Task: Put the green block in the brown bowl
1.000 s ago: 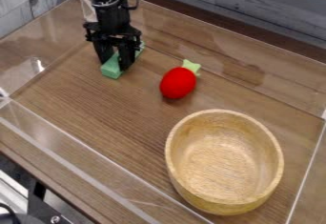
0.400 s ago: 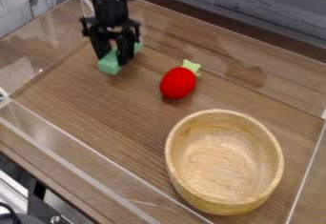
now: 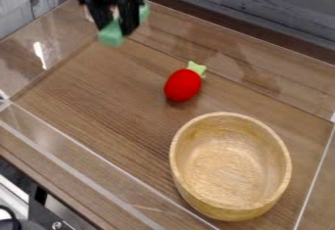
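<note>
I see even, fairly bright light from above on the table [image 3: 118,107], with pale glare streaks across its left side. The claw [image 3: 114,17] at the top is smeared by motion blur; the brown bowl [image 3: 232,164] stays sharp, casting only soft shadow.

Green block [image 3: 119,28] lifted, tilted; brown bowl [image 3: 194,136] empty.

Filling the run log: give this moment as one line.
phase: lift | fingers: shut on green block, above table | brown bowl: empty | strawberry: untouched
</note>
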Tool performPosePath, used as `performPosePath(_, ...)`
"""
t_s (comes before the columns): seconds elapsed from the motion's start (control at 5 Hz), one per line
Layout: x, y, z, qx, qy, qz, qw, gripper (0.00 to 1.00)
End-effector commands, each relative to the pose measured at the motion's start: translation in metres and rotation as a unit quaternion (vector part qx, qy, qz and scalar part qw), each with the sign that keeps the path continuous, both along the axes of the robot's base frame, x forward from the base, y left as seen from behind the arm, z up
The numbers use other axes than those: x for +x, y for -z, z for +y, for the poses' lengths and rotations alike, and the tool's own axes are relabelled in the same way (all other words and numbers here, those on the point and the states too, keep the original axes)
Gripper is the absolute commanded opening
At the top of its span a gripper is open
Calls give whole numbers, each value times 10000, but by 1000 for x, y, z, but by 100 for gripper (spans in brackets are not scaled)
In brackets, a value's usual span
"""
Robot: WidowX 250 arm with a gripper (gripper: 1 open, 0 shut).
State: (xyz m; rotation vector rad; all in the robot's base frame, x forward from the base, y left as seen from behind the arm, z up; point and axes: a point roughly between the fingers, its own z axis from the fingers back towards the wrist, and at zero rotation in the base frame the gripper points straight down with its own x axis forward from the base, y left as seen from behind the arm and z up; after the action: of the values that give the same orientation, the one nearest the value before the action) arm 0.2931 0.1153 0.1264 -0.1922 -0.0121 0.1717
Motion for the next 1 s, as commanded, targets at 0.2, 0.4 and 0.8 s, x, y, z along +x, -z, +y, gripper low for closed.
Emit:
performPosePath(0.2,-17,-24,-77,-48,618,-200,9979,0)
performPosePath(0.4,-22,-17,-124,-51,978,-160,9951,0)
performPosePath(0.8,-29,5,-212,-35,1585,-107,9873,0)
